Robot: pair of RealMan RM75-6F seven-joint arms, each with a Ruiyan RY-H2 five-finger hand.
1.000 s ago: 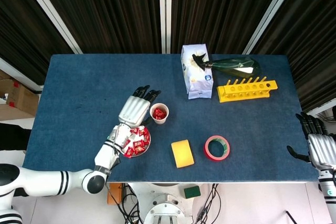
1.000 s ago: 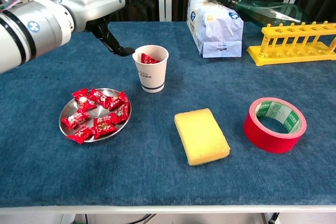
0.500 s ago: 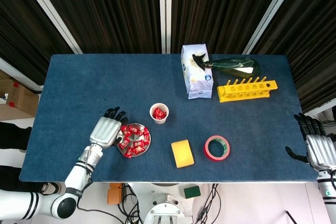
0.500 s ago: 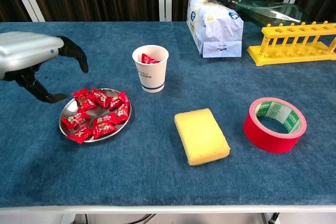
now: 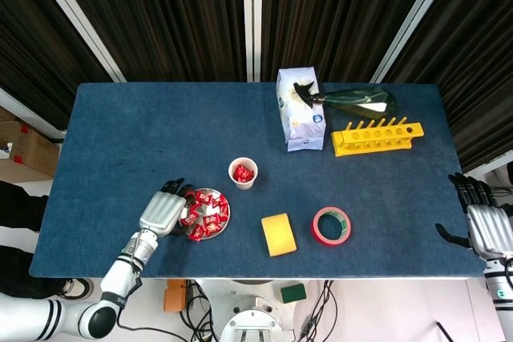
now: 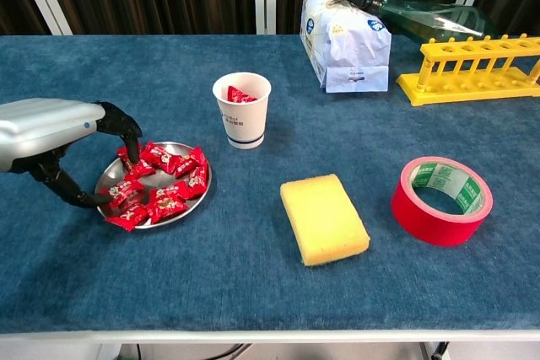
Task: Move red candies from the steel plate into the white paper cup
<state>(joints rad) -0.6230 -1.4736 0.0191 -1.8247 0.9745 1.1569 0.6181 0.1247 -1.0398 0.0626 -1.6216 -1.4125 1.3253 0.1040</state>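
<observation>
The left hand (image 6: pixel 63 137) is at the left edge of the steel plate (image 6: pixel 199 196), with its fingers (image 6: pixel 126 132) curved down onto the red candies (image 6: pixel 164 183); I cannot tell if it holds one. The white paper cup (image 6: pixel 243 111) stands just behind the plate and has some red candies inside. The right hand (image 5: pixel 485 226) stays off the right edge of the blue tabletop (image 6: pixel 337 292), fingers apart, holding nothing.
</observation>
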